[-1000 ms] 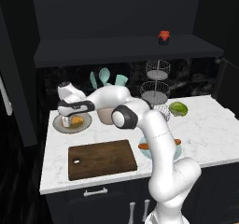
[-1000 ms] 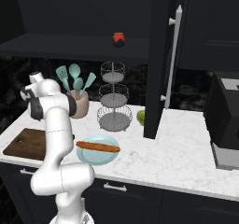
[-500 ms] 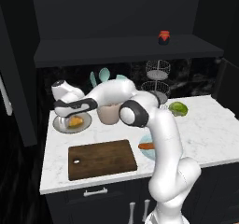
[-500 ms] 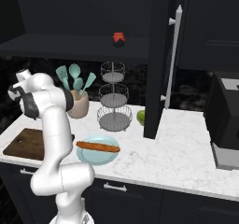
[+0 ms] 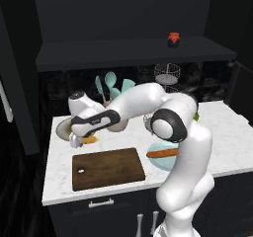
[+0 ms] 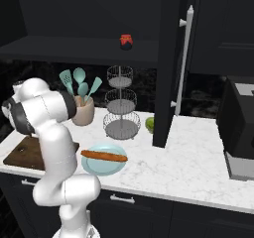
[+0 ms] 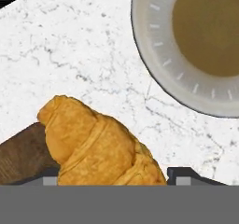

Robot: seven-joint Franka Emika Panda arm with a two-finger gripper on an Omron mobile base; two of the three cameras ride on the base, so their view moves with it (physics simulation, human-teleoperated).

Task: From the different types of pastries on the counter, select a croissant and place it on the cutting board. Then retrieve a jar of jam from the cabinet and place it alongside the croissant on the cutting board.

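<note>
So the gripper [image 7: 111,174] is clamped on the croissant [image 7: 95,146], hanging between the round grey plate [image 7: 154,73] and the near edge of the cutting board [image 5: 108,167]. It's off the plate but not over the board properly, so the smart move looks like carrying it a bit further toward the middle of the board, lowering it until it touches the wood, and only then letting go. Leaving room beside it for the jam would help too.

Count-wise: one croissant, one long stick pastry [image 6: 104,155] on a light blue plate [image 6: 96,166], one board, one jar of jam [image 5: 173,39] up on the cabinet shelf [image 5: 123,53], and one cup of teal utensils [image 6: 82,112].
</note>
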